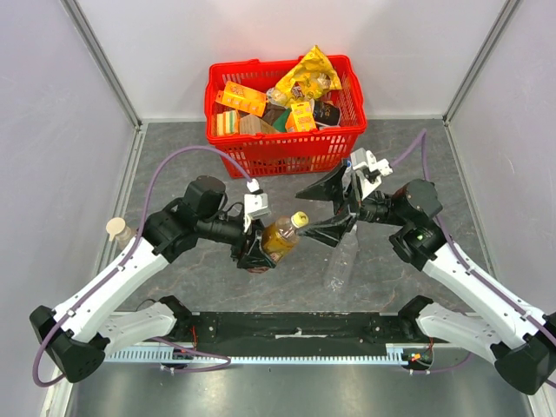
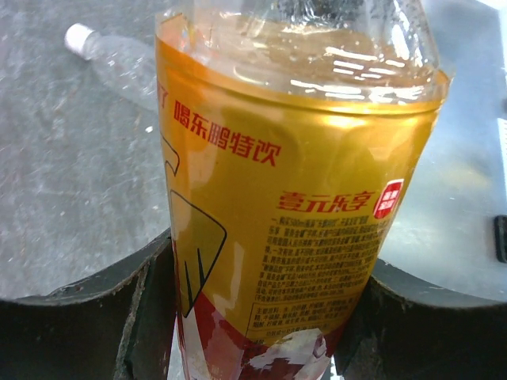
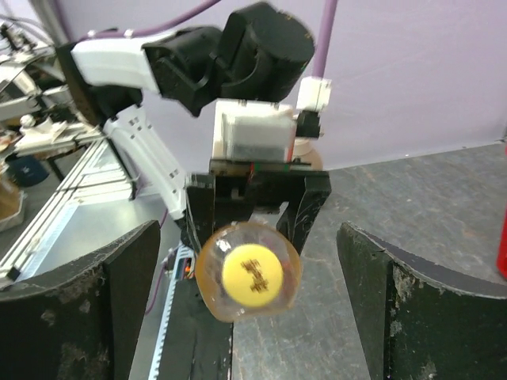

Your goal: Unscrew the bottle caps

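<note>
Mid-frame in the top view, the left gripper (image 1: 258, 248) clamps the amber bottle (image 2: 293, 198), its yellow cap (image 3: 252, 269) seemingly on with the right gripper (image 3: 247, 237) gaping open before it, while the white cap (image 2: 77, 38), upper left in the left-wrist view, also looks unremoved.

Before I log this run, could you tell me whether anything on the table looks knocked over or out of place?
One thing: a clear bottle lies on its side on the table, its white cap on. Nothing looks spilled.
</note>
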